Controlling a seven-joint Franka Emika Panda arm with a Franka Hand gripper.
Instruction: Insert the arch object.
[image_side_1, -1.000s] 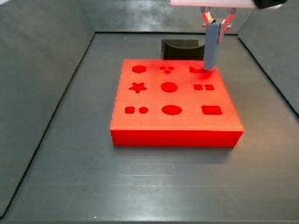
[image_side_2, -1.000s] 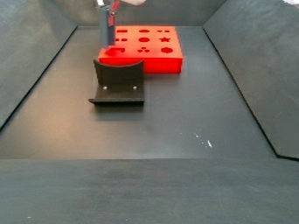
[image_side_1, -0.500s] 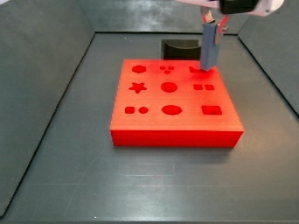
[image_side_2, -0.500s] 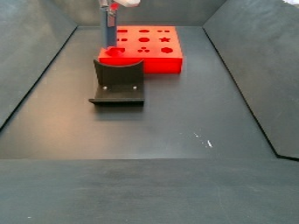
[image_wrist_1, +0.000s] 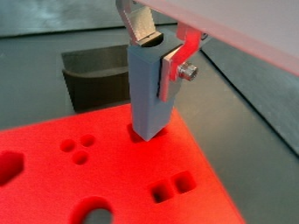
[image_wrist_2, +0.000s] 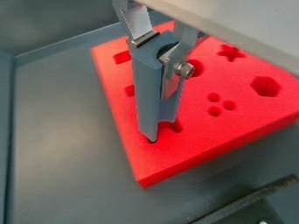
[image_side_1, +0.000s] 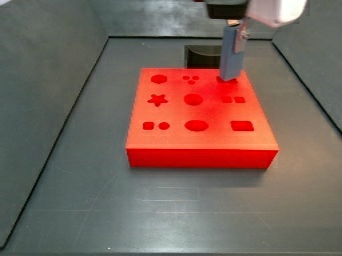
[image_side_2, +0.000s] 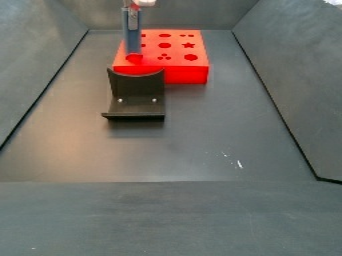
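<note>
The gripper hangs over the red board, its silver fingers closed on the grey arch block, which stands upright below them with its lower end just above the board, the fixture just behind.

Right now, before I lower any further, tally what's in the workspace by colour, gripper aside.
Red: 1, the board.
Grey-blue: 1, the arch object, upright between the gripper fingers above the board.
Dark: 1, the fixture beside the board.
Total: 3.
</note>
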